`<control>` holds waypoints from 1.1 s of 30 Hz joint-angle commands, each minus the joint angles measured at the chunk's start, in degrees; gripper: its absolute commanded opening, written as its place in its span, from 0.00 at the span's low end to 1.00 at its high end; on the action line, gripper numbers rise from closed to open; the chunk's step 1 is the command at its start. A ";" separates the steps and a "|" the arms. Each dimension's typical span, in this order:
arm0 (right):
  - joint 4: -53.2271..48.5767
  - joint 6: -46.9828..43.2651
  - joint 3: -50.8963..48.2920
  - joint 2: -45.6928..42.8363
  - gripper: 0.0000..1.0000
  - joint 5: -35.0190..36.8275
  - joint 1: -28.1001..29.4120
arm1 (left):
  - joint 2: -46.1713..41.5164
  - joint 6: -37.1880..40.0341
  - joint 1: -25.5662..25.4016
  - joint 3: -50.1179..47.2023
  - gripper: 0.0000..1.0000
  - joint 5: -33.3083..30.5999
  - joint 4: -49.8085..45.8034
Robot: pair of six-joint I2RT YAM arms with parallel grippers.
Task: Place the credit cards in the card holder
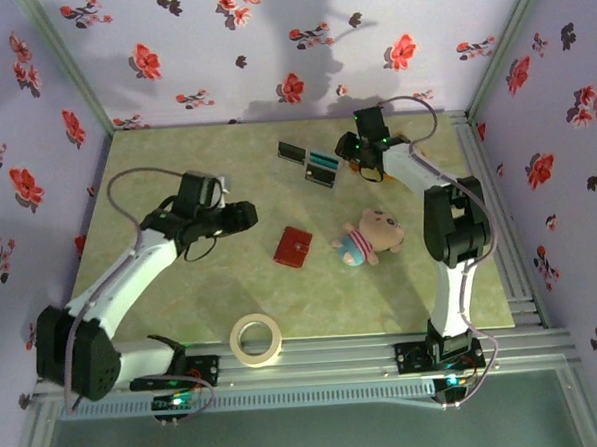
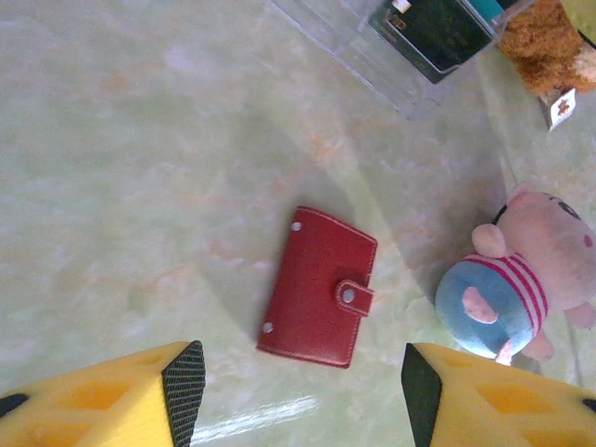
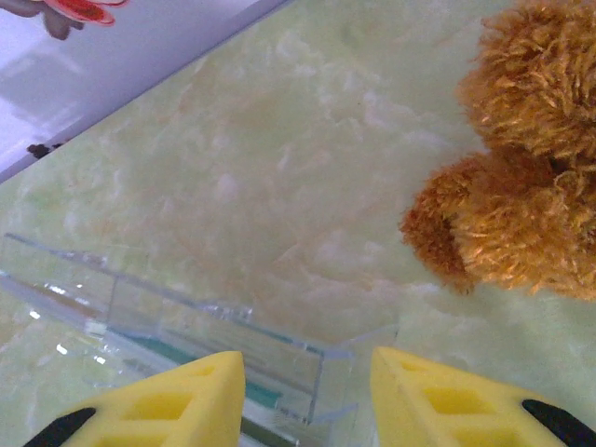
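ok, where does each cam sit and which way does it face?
Top external: above and behind the bases, looking down on the table; both arms, left pincer, right pincer.
Left wrist: on left arm, looking down at red wallet, pig plush; own fingertips.
Right wrist: on right arm, looking down at clear stand, brown plush; own fingertips.
Shared: red wallet in top and left wrist.
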 commanded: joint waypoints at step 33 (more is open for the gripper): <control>-12.62 -7.02 7.04 6.13 0.19 2.96 1.85 | -13.32 0.68 2.44 -10.21 0.64 -3.57 -4.39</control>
